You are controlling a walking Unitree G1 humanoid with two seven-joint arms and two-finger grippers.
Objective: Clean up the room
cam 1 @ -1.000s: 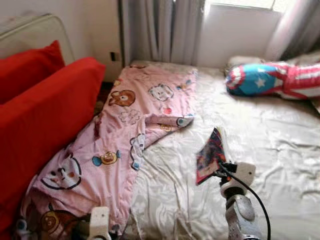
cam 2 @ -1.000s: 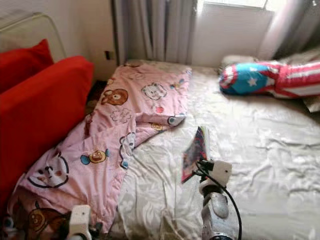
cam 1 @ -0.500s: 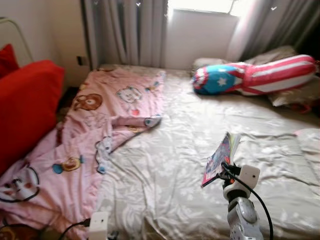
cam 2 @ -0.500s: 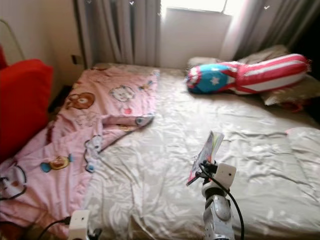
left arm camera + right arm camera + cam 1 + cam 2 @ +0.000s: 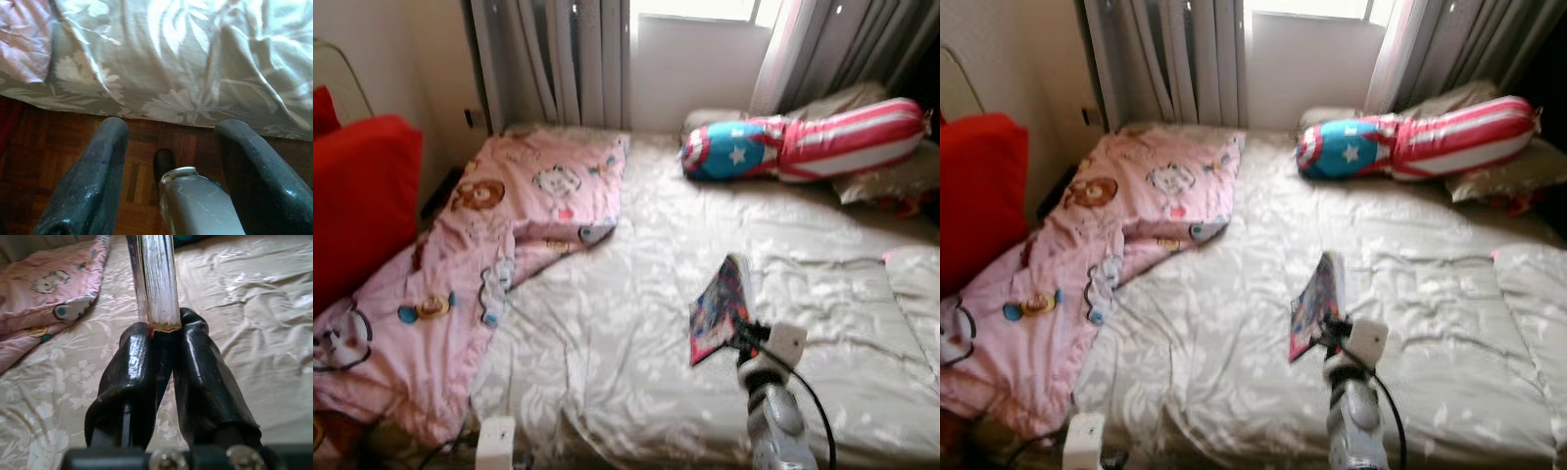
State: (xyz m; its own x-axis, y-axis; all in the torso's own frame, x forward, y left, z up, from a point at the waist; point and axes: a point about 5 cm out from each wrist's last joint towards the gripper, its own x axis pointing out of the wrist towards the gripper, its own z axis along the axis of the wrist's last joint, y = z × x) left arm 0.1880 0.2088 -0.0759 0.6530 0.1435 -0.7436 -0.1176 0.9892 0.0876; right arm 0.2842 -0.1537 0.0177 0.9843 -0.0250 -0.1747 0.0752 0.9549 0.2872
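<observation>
**Book held over the bed in my right gripper**

At the far left I see a bright red cushion (image 5: 357, 201) against the wall. Beside it a pink cartoon-print quilt (image 5: 475, 274) lies rumpled over the left side of the bed, one end near the grey curtains (image 5: 553, 59) and the other spilling off the near left corner.

My left gripper (image 5: 168, 166) hangs low by the bed's edge over dark wooden parquet floor (image 5: 49, 147); its two black fingers (image 5: 88, 181) are spread wide apart with nothing between them, and the hem of the pale grey leaf-patterned bedsheet (image 5: 636, 294) shows just beyond.

Right of centre, my right gripper (image 5: 164, 347) is raised over the sheet, its fingers pressed together on the lower edge of a thin colourful-covered paperback book (image 5: 720, 308). The book stands upright on edge above the mattress, its white page block (image 5: 159, 279) facing the wrist camera.

Further right, at the head of the bed under the window, lies a long red-and-white striped bolster with a blue star end (image 5: 803, 137), and grey pillows (image 5: 891, 181) rest beside it.
</observation>
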